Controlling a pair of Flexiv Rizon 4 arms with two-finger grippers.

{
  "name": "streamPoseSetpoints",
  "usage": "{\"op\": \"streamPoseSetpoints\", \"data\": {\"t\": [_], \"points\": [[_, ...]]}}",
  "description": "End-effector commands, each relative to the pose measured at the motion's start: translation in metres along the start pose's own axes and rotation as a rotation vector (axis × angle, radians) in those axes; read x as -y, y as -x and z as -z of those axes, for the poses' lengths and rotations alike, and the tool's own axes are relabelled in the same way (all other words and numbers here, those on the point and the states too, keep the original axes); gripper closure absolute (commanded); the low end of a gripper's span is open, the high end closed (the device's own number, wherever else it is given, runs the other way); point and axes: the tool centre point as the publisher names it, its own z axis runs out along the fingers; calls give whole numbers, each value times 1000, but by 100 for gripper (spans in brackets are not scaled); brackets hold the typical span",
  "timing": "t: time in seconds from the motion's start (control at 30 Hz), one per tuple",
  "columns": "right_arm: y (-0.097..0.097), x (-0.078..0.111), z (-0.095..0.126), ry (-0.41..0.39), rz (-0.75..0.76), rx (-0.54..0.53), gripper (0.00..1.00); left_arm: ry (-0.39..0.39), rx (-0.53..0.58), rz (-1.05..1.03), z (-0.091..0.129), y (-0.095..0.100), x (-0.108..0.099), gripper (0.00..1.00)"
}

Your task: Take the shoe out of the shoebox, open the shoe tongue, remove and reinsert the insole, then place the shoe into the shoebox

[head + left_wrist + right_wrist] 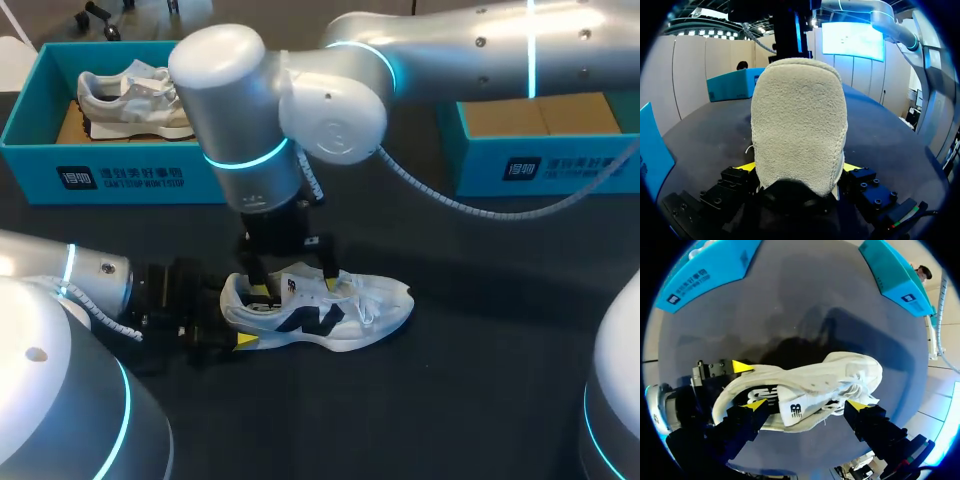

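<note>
Left gripper [799,167] pinching heel of white shoe [375,315], navy logo, laces loose; right gripper [806,404] spread over tongue.

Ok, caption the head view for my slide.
Left gripper holds the white shoe by its heel on the table; right gripper hangs above it.

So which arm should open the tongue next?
Right, probably: the right gripper hangs over the shoe, fingers open either side of the tongue, while the left gripper clamps the heel, steadying it.
</note>
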Motion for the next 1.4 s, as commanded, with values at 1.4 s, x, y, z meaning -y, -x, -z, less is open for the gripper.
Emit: {"op": "streamPoseSetpoints", "data": {"t": [1.4], "points": [[60,10,10,53,-83,226,31,5,-3,0,-6,3,-2,100]]}}
